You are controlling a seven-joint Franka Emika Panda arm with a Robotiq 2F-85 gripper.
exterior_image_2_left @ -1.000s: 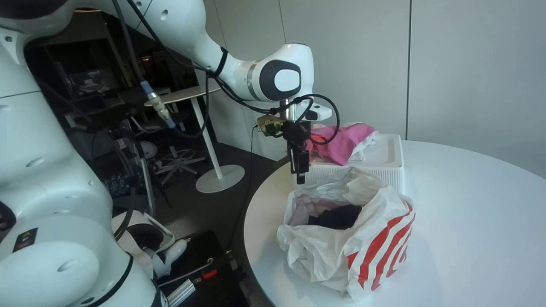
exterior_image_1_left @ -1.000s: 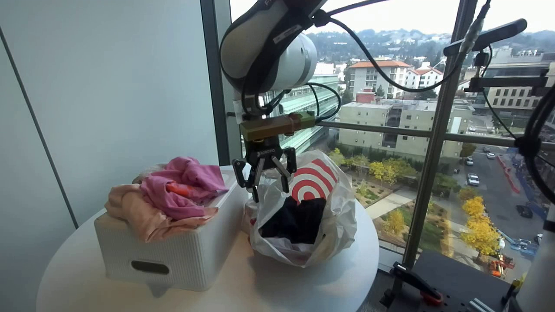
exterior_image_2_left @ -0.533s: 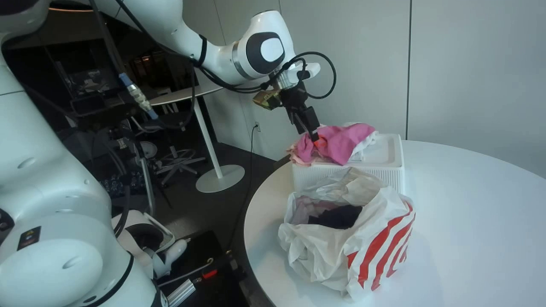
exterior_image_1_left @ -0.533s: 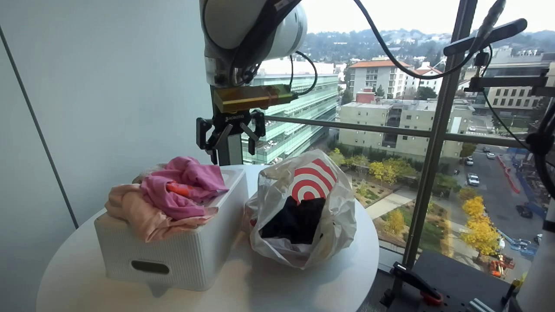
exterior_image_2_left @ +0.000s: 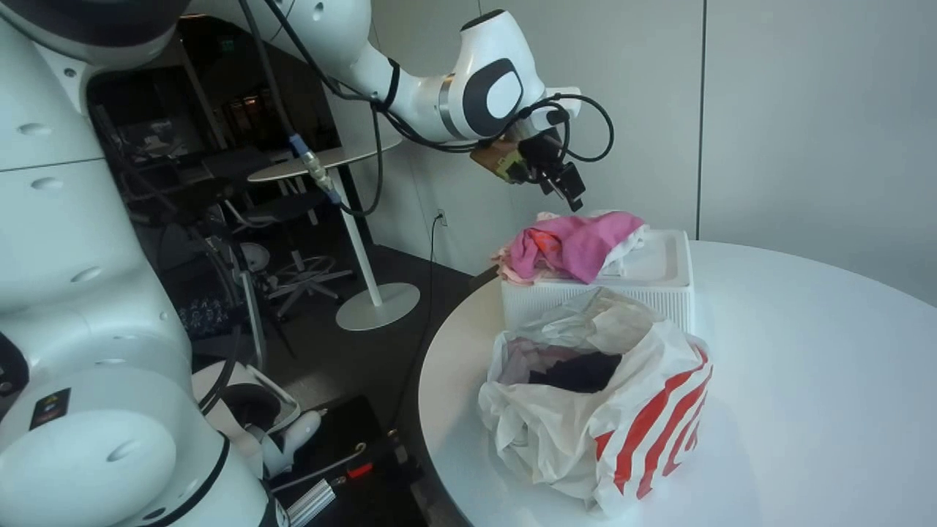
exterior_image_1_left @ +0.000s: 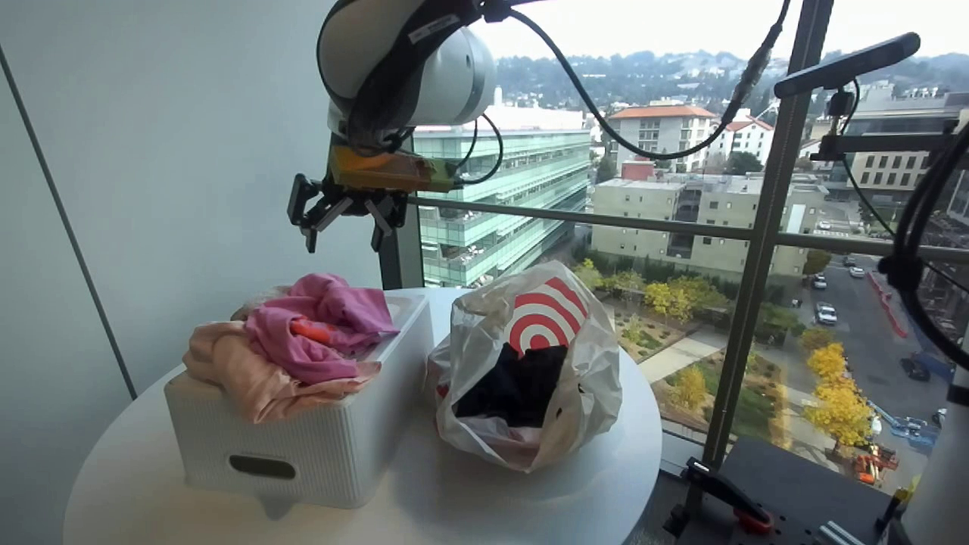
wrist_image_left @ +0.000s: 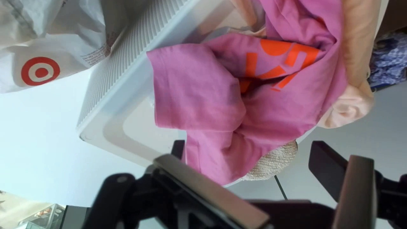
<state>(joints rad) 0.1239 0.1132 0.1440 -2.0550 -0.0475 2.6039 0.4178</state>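
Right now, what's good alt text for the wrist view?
A crumpled, orange-printed pink garment lies over peach fabric on a white ribbed box. Dark fingers stand apart along the bottom, holding nothing. A white bag with a red bullseye is partly visible at upper left.

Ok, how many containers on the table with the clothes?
2. The white box, with the pink shirt bunched on top, and the open plastic bag beside it. Anything smaller inside either could be hidden.
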